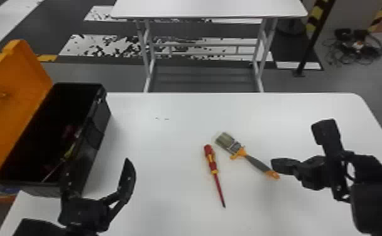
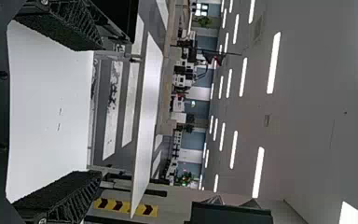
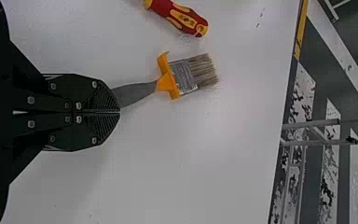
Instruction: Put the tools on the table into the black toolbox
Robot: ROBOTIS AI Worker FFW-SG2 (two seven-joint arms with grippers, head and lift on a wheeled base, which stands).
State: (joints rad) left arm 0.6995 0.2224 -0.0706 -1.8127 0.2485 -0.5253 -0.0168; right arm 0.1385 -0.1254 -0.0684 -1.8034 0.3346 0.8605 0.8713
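Observation:
The black toolbox (image 1: 97,131) stands at the table's left, its orange lid swung back, with a yellow-handled tool (image 1: 70,152) and something reddish inside. By its near right corner, my left gripper (image 1: 96,171) is open and holds nothing; the left wrist view shows the same gripper (image 2: 98,111) with widely parted fingers. Mid-table lies a red-and-yellow screwdriver (image 1: 212,163), its handle (image 3: 179,17) also in the right wrist view. Beside it rests a paintbrush (image 1: 254,163). My right gripper (image 1: 274,165) is shut at the brush's handle end; in its wrist view, the gripper (image 3: 120,112) hides that end of the brush (image 3: 137,92).
The white table (image 1: 168,135) has its far edge beyond the tools. A second white table (image 1: 209,8) stands farther off. The raised orange lid (image 1: 14,94) juts up at the left. A striped post (image 1: 316,28) and cables (image 1: 353,47) are at the back right.

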